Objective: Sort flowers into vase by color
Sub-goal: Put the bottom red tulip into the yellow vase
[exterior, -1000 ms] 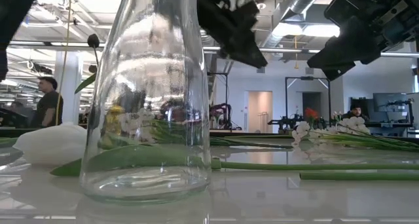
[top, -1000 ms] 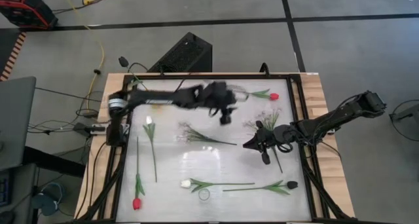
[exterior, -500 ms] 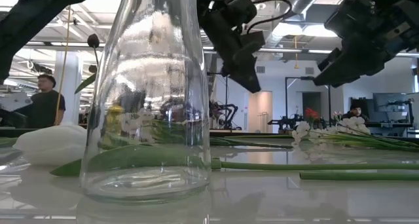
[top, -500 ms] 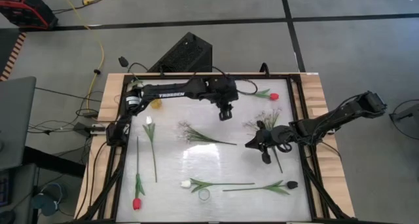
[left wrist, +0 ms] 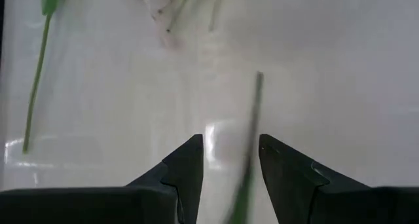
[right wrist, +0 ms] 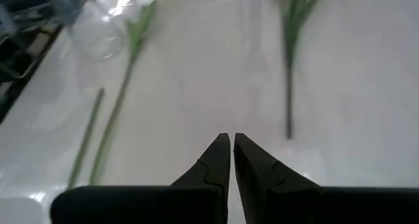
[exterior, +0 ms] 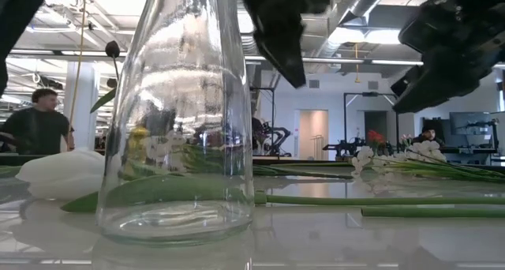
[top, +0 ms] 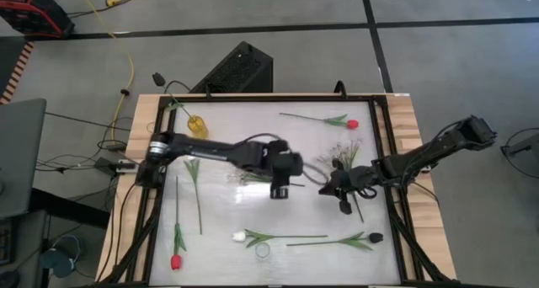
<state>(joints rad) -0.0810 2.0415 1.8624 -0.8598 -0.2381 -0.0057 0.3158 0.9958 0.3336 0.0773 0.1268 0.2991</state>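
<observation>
The left gripper (top: 279,189) is held open, moderately wide, over the middle of the table (top: 253,120), with the stem end of a sprig (left wrist: 252,112) lying between its fingers in the left wrist view. The right gripper (top: 340,194) is closed and empty, beside a second sprig (top: 344,157) toward the right edge. A red tulip (top: 176,258) lies at the near left corner, another (top: 351,124) near the far right corner, a white tulip (top: 240,236) and a dark tulip (top: 375,237) along the near edge, next to the vase (top: 263,249). The left gripper appears to be only passing over the stem, still moving across well above the table.
</observation>
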